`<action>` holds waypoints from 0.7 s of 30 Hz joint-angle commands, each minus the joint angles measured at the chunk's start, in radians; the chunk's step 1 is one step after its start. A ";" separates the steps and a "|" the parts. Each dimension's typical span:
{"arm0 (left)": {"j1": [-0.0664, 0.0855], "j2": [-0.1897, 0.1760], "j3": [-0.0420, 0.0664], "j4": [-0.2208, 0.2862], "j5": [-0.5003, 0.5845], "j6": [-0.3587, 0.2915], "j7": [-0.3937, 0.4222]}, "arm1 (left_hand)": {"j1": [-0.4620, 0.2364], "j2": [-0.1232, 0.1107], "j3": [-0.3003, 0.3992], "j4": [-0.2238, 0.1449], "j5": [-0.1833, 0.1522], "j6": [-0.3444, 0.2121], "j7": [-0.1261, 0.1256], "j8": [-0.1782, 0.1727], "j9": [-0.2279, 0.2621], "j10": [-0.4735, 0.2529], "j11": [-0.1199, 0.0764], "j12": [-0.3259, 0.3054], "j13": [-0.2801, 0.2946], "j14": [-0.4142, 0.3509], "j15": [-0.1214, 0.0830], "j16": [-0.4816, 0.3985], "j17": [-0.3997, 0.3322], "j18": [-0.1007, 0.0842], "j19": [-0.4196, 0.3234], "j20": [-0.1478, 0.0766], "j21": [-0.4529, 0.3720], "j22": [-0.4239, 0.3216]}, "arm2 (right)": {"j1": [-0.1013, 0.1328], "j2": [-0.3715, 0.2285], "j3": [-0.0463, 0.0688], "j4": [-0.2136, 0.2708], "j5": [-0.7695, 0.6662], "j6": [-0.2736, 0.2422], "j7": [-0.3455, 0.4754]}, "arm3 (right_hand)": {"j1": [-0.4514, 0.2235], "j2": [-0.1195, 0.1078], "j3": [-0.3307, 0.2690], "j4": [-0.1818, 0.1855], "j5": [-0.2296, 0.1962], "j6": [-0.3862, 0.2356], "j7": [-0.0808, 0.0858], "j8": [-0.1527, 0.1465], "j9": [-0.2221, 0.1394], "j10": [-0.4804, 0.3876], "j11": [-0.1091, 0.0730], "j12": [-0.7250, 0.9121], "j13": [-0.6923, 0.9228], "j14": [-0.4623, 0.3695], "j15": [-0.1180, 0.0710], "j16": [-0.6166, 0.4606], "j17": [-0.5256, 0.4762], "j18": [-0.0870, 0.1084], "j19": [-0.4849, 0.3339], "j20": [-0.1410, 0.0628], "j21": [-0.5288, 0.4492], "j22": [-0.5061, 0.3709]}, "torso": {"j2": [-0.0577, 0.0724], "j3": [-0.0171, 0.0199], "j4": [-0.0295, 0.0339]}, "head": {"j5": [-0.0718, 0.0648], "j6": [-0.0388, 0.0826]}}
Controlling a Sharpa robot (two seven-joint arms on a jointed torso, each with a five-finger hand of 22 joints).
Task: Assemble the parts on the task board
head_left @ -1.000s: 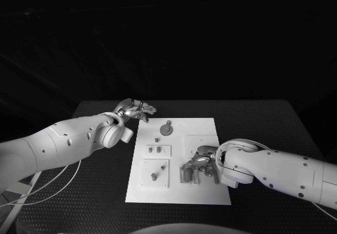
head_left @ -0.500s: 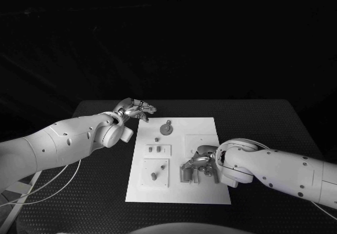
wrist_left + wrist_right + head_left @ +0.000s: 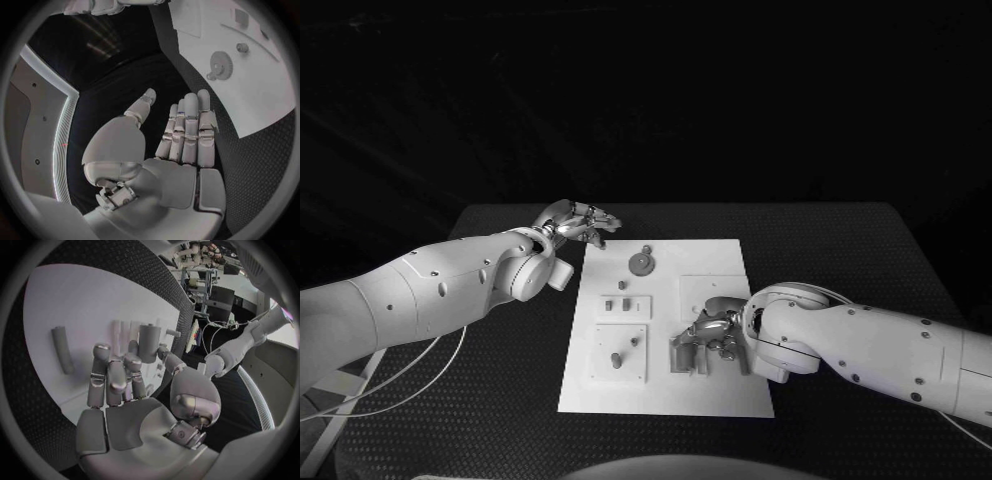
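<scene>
My right hand (image 3: 708, 340) hovers over the white board (image 3: 718, 400), its fingers part open and holding nothing; a short grey cylinder (image 3: 149, 342) stands upright on the board beyond thumb and fingertips. A second grey pin (image 3: 60, 349) lies flat on the board just beside it. My left hand (image 3: 578, 222) hovers off the board's far left corner over the table (image 3: 848, 250), fingers straight and close together, holding nothing. A toothed grey gear (image 3: 642, 264) lies flat near that corner, and small pegs stand in raised square blocks (image 3: 620, 353) further down. The table is black with a fine woven texture
</scene>
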 commanded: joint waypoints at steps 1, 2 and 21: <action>0.001 0.000 0.001 0.003 0.005 0.012 0.006 | -0.008 0.005 -0.008 0.001 -0.005 -0.006 0.001 0.000 -0.001 -0.006 -0.003 0.000 -0.002 -0.008 0.000 -0.004 0.001 0.019 0.002 -0.002 -0.003 0.002 | -0.003 0.000 -0.001 0.004 0.001 0.023 0.019 | 0.006 0.008 0.005 -0.002 -0.002 0.007 0.008 -0.005 -0.001 -0.002 -0.002 -0.006 -0.001 -0.007 0.000 0.003 -0.002 0.013 -0.004 -0.004 -0.004 0.011 | 0.000 0.0002 0.0004 | 0.002 -0.002; 0.001 0.000 0.001 0.003 0.005 0.012 0.006 | -0.008 0.005 -0.008 0.001 -0.005 -0.006 0.001 0.000 -0.001 -0.006 -0.003 0.000 -0.002 -0.008 0.000 -0.004 0.001 0.019 0.002 -0.002 -0.003 0.002 | -0.003 0.000 -0.001 0.004 0.001 0.022 0.020 | 0.007 0.011 0.005 -0.004 -0.002 0.007 0.008 -0.005 -0.001 -0.002 -0.001 -0.006 -0.001 -0.007 0.001 0.003 -0.001 0.013 -0.004 -0.004 -0.004 0.011 | 0.000 0.0000 0.0006 | 0.002 -0.003; 0.001 0.000 0.001 0.003 0.005 0.012 0.006 | -0.011 0.006 -0.009 0.002 -0.005 -0.006 0.001 0.000 -0.002 -0.007 -0.002 0.000 -0.002 -0.008 0.000 -0.004 0.002 0.019 0.002 -0.002 -0.004 0.002 | -0.003 0.002 -0.001 -0.001 0.001 0.021 0.018 | -0.003 0.002 0.000 -0.010 -0.002 0.008 0.009 -0.007 0.001 -0.003 -0.001 -0.004 -0.001 -0.009 0.002 0.005 -0.003 0.013 -0.006 -0.002 -0.003 0.013 | 0.000 -0.0003 0.0000 | 0.004 -0.003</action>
